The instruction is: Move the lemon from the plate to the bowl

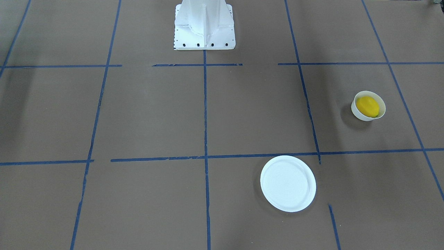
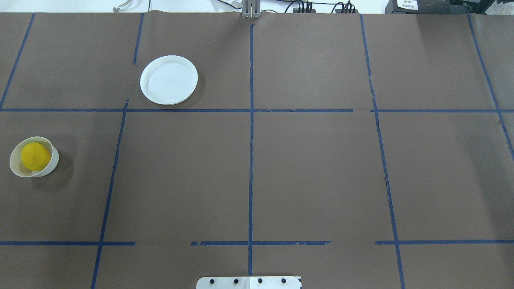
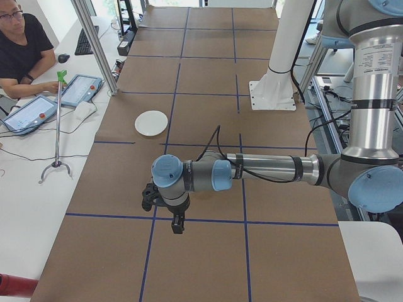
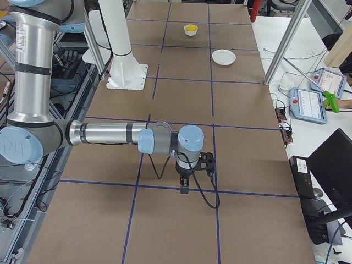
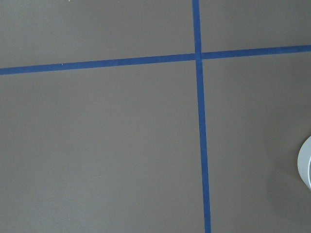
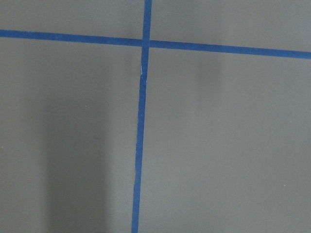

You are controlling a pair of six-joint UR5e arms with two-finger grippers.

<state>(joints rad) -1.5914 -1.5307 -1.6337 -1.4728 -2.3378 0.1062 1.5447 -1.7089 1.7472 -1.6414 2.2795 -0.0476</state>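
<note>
The yellow lemon (image 1: 368, 106) lies inside the small deep white bowl (image 1: 357, 111); the lemon (image 2: 35, 155) and the bowl (image 2: 51, 162) also show at the overhead view's left edge, and far off in the exterior right view (image 4: 191, 28). The flat white plate (image 1: 288, 183) is bare; it also shows in the overhead view (image 2: 169, 79). My left gripper (image 3: 178, 224) shows only in the exterior left view, pointing down over the table; the bowl is hidden there. My right gripper (image 4: 185, 188) shows only in the exterior right view. I cannot tell whether either is open or shut.
The brown table has a grid of blue tape lines (image 2: 250, 120). The robot's white base (image 1: 204, 26) stands at the table's middle edge. An operator (image 3: 22, 53) sits at a side desk with tablets. A white curved edge (image 5: 306, 167) shows in the left wrist view.
</note>
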